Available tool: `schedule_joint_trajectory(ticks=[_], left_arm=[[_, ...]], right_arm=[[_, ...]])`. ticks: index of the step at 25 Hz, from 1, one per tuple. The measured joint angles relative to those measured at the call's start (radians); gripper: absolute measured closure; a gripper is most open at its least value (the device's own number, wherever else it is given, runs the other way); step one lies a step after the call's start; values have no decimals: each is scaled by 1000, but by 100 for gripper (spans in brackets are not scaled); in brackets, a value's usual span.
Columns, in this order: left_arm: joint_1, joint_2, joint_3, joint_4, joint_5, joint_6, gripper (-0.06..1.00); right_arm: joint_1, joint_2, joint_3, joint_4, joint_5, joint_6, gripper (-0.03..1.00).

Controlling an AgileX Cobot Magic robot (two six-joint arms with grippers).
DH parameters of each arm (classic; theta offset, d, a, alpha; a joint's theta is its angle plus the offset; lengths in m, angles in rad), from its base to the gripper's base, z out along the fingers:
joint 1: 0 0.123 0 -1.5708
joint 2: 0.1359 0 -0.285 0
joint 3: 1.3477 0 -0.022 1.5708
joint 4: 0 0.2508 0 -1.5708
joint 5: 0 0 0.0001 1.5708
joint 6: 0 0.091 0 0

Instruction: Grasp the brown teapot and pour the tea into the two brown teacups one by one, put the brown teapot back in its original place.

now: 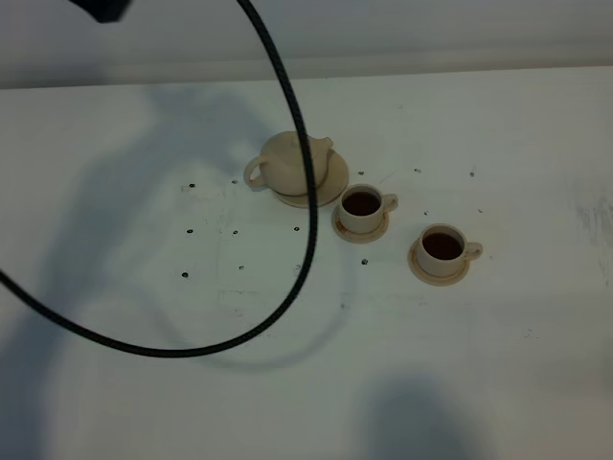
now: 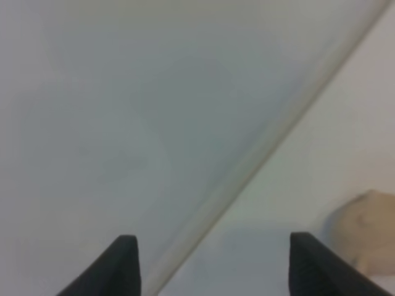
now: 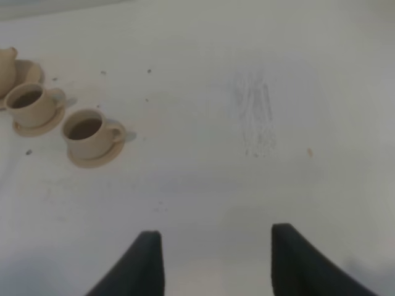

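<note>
White counter (image 1: 498, 374) carries our teapot (image 1: 287, 163) back on its wide saucer (image 1: 330, 182), both cups (image 1: 362, 207) (image 1: 443, 247) filled beside it, so we judge pouring finished, left hand (image 2: 213, 265) released, right hand (image 3: 216, 265) part open and empty.

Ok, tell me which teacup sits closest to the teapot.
The teacup just right of the teapot; its saucer nearly touches the teapot's plate. The other teacup sits farther right.

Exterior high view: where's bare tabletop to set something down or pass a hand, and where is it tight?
Bare white table lies right of and in front of the two brown teacups. It is crowded where the brown teapot sits on its saucer plate, with the near cup's saucer almost touching. The left side is bare, but a black cable loops over it.
</note>
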State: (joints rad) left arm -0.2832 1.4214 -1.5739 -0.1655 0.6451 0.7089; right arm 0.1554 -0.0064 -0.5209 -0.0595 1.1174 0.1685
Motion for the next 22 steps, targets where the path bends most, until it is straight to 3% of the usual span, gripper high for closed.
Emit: schedule_joint_trajectory(ticks=[5, 10, 14, 19, 22], left_arm=[[0, -147, 0, 230, 88, -250, 45], [5, -272, 0, 335, 291, -461, 45], [92, -382, 0, 314, 372, -499, 45], [284, -540, 3, 210, 500, -496, 46], [335, -649, 51, 153, 509, -494, 48]], right_arm=[[0, 0, 0, 0, 0, 0, 56], [0, 0, 0, 0, 0, -1, 56], [0, 0, 0, 0, 0, -1, 56], [0, 0, 0, 0, 0, -1, 56], [0, 0, 0, 0, 0, 0, 56]])
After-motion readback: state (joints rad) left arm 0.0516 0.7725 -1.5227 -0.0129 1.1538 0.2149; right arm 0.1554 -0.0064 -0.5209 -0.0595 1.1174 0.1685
